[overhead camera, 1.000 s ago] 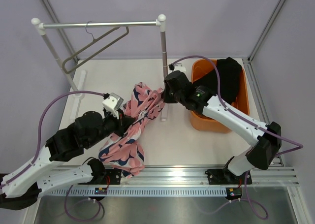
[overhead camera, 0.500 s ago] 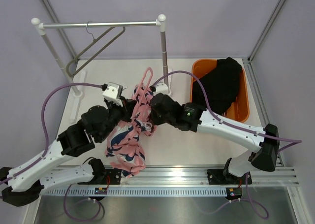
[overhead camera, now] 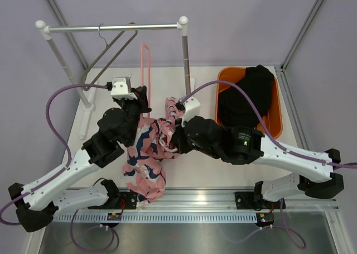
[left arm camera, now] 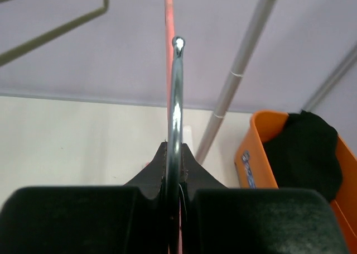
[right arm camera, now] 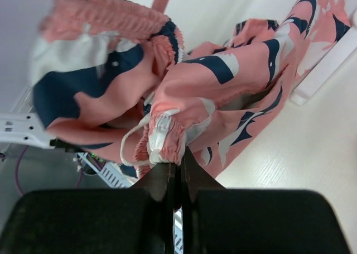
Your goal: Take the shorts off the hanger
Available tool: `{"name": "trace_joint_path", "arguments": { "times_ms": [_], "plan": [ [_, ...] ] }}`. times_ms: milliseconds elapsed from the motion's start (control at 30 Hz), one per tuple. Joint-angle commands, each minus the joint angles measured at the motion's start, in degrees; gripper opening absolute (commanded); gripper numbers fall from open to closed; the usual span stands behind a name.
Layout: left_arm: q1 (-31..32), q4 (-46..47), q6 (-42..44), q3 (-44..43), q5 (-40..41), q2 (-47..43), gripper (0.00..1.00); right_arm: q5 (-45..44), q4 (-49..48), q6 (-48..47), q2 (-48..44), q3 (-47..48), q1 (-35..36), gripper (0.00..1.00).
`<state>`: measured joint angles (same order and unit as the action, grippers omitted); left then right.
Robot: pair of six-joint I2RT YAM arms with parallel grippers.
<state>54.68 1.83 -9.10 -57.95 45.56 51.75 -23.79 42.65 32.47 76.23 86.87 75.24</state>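
The shorts (overhead camera: pixel 146 156), pink with navy and white shapes, hang in a bunched mass between the two grippers, their lower end draped over the near edge of the desk (overhead camera: pixel 162 78). The right gripper (right arm camera: pixel 174 167) is clamped on a gathered fold of the elastic waistband, with the rest of the cloth spread out ahead of and above its fingertips. The left gripper (left arm camera: pixel 174 156) is closed tight on the metal hook (left arm camera: pixel 177 97) of the pink hanger (overhead camera: pixel 144 64), which stands upright above it, while the shorts trail down below it. From these views I cannot tell whether the cloth is attached to the hanger or only lies against it.

To the right of the right gripper, well apart from it, an orange bin (overhead camera: pixel 277 111) sits on the desk. It holds a black garment (overhead camera: pixel 245 97) heaped high enough to spill over the bin's far rim. In the left wrist view this bin and its dark load lie ahead and to the right of the left gripper.

Beyond both grippers stands a clothes rack (overhead camera: pixel 111 27), with a grey hanger (overhead camera: pixel 106 53) hooked on its rail, up and to the left of the left gripper.
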Motion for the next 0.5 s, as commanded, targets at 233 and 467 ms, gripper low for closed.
{"name": "trace_joint_path", "arguments": {
  "times_ms": [233,467],
  "plan": [
    [-16.17,0.64,-9.26,-13.40,-17.75,6.61,0.00,-5.91,7.62,-1.97,1.21,6.03,4.12,0.00],
    [-21.71,-9.72,-4.70,-30.53,-42.53,13.98,0.00,-4.16,10.60,-6.89,1.38,9.45,4.12,0.00]
  ]
}}
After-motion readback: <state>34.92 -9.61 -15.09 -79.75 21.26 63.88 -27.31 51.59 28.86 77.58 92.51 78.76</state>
